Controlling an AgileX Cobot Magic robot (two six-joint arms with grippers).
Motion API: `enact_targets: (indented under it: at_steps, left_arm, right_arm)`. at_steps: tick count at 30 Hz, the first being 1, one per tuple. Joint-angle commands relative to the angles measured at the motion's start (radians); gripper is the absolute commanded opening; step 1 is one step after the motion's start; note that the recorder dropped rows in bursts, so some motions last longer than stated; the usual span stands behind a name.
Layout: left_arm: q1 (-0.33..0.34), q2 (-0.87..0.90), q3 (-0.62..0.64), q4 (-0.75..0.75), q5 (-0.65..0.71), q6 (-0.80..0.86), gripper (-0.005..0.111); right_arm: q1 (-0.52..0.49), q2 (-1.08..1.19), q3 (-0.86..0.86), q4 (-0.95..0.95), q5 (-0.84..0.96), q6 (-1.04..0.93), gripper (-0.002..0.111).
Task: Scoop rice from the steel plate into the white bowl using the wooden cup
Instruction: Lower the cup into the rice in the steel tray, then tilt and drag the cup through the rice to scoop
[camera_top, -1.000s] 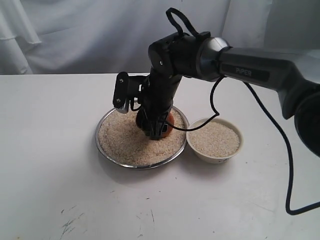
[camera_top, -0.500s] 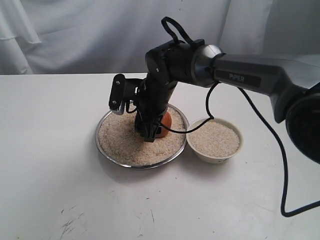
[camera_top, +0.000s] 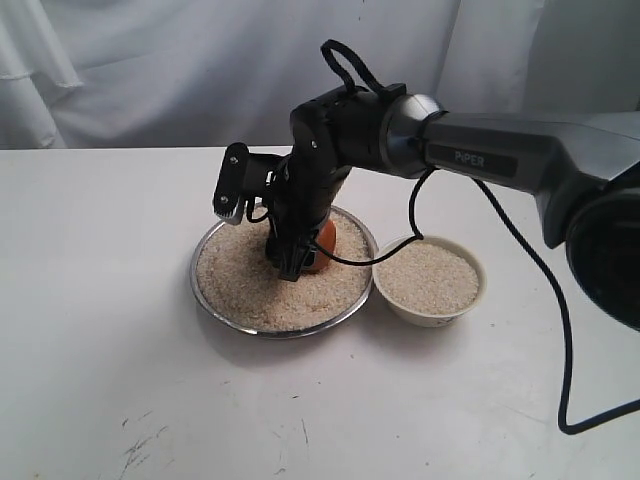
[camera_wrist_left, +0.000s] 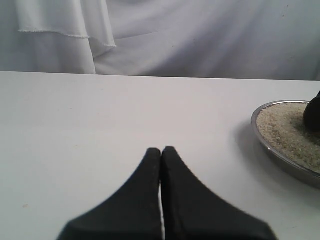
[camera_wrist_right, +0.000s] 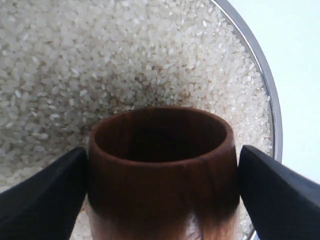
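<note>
The steel plate (camera_top: 203, 296) sits mid-table, heaped with rice (camera_top: 245, 285). My right gripper (camera_top: 291, 262) reaches down into it, shut on the wooden cup (camera_top: 322, 240), which rests low against the grains. In the right wrist view the cup (camera_wrist_right: 162, 180) sits between the two black fingers of the right gripper (camera_wrist_right: 162, 150); its mouth faces the camera and its dark inside shows no grains. The white bowl (camera_top: 432, 314) stands right of the plate, filled with rice (camera_top: 430, 278). My left gripper (camera_wrist_left: 161, 149) is shut on nothing above bare table, left of the plate's rim (camera_wrist_left: 272, 150).
A black cable (camera_top: 545, 290) hangs from the right arm and loops over the table on the right, past the bowl. White cloth (camera_top: 150, 70) hangs behind the table. Dark scuff marks (camera_top: 140, 445) lie near the front edge.
The right gripper has carried the cup a little leftward through the rice and turned with it. The plate, the bowl and the left gripper have stayed put.
</note>
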Motion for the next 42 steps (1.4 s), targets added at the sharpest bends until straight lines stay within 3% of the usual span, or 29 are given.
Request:
enact_targets:
  at_steps: [1,16,19,25,42]
  left_arm:
    - [-0.002,-0.005,0.005,-0.001,-0.006,-0.003,0.000]
    - [-0.002,-0.005,0.005,-0.001,-0.006,-0.003,0.000]
    - [-0.002,-0.005,0.005,-0.001,-0.006,-0.003,0.000]
    - [-0.002,-0.005,0.005,-0.001,-0.006,-0.003,0.000]
    - [-0.002,-0.005,0.005,-0.001,-0.006,-0.003,0.000]
  right_arm:
    - [0.008,0.001,-0.001,0.009,-0.027,0.006,0.058]
    - [-0.017,0.001,-0.001,0.159,-0.015,-0.065,0.058]
    - [-0.035,0.001,-0.001,0.295,0.064,-0.201,0.069]
    - [-0.052,0.001,-0.001,0.310,0.108,-0.264,0.087]
    - [-0.107,-0.019,-0.001,0.408,0.113,-0.357,0.087]
